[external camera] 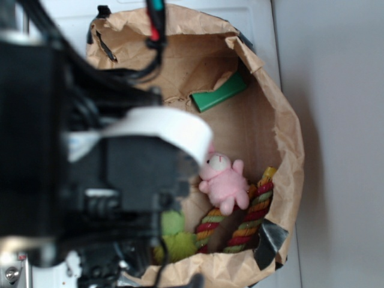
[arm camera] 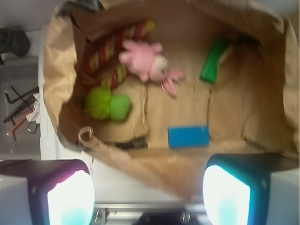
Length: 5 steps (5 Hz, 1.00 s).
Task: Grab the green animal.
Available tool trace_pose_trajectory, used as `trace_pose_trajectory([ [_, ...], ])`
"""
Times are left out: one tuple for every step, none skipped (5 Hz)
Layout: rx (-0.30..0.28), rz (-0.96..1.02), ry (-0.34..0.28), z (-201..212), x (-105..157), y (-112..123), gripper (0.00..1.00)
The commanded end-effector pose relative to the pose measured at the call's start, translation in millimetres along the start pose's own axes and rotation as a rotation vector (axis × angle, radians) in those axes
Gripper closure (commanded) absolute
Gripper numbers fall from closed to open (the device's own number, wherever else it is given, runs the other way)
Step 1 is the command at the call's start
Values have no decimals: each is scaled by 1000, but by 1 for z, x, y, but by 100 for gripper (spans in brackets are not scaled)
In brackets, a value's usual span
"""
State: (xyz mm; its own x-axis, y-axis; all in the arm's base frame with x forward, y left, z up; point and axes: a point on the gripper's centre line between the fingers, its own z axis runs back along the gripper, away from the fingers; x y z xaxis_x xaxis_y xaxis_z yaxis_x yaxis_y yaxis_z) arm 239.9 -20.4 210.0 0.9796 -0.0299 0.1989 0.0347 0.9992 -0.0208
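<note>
The green animal (arm camera: 108,104) is a small lime-green plush lying on the floor of a brown paper bag (arm camera: 262,117), left of centre in the wrist view. In the exterior view the green animal (external camera: 175,235) peeks out from under the black arm, near the bag's front edge. My gripper (arm camera: 147,199) is open, its two lit fingers (arm camera: 70,199) wide apart with nothing between them. It hovers high above the bag's near rim, well clear of the plush.
A pink plush bunny (arm camera: 147,63) lies beside a striped rope toy (arm camera: 110,51). A dark-green flat block (arm camera: 213,61) leans at the far side, and a blue flat block (arm camera: 189,136) lies near the rim. Allen keys (arm camera: 21,110) lie outside the bag at left.
</note>
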Motion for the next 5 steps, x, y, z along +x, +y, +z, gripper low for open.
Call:
trace_pose_trajectory([
  [44,-213,-115,-14,31,16,0],
  [95,-310,-152,-34,39,21,0],
  [161,-376,-173,-46,40,28,0],
  [114,-503,-174,-54,40,34,0],
  [114,-503,-174,-54,40,34,0],
])
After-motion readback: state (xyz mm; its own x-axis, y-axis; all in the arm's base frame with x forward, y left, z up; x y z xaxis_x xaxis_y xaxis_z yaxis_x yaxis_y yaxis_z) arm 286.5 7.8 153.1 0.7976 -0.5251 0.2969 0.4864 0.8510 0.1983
